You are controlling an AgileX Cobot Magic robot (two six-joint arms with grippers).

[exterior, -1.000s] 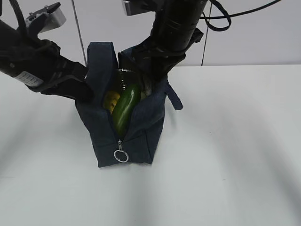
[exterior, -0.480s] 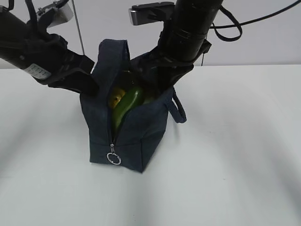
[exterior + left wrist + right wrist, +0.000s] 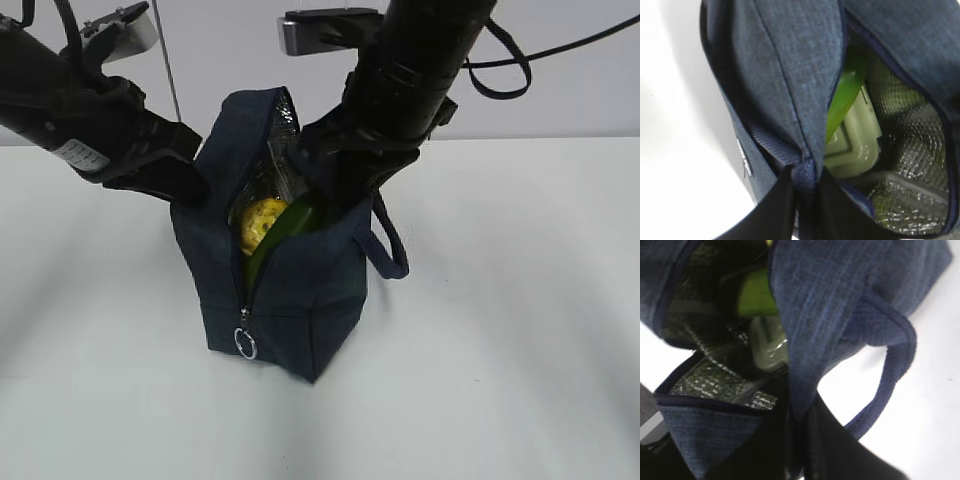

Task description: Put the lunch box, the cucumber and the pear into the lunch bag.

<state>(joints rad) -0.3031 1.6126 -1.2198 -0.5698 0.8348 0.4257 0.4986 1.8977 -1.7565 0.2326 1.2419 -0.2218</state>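
Observation:
The navy lunch bag [image 3: 300, 300] stands on the white table with its top zipper open. Inside show the yellow pear [image 3: 262, 218] and the green cucumber [image 3: 285, 228] leaning against it. The left wrist view looks into the bag [image 3: 780, 75]: the cucumber [image 3: 842, 100] lies over the lunch box's [image 3: 857, 142] sage-green lid. My left gripper [image 3: 805, 175] is shut on the bag's left rim. My right gripper [image 3: 800, 415] is shut on the right rim of the bag [image 3: 840, 300]; cucumber [image 3: 755, 295] and lunch box [image 3: 770, 347] show inside.
A silver ring pull [image 3: 245, 343] hangs at the zipper's near end. One handle loop [image 3: 390, 245] droops off the bag's right side. Bare white table [image 3: 500, 350] lies around the bag, with a pale wall behind.
Both grippers have shifted the bag's rims level, the right one farther. The bag has turned slightly, the foil lining now shows, and the pear is more exposed.

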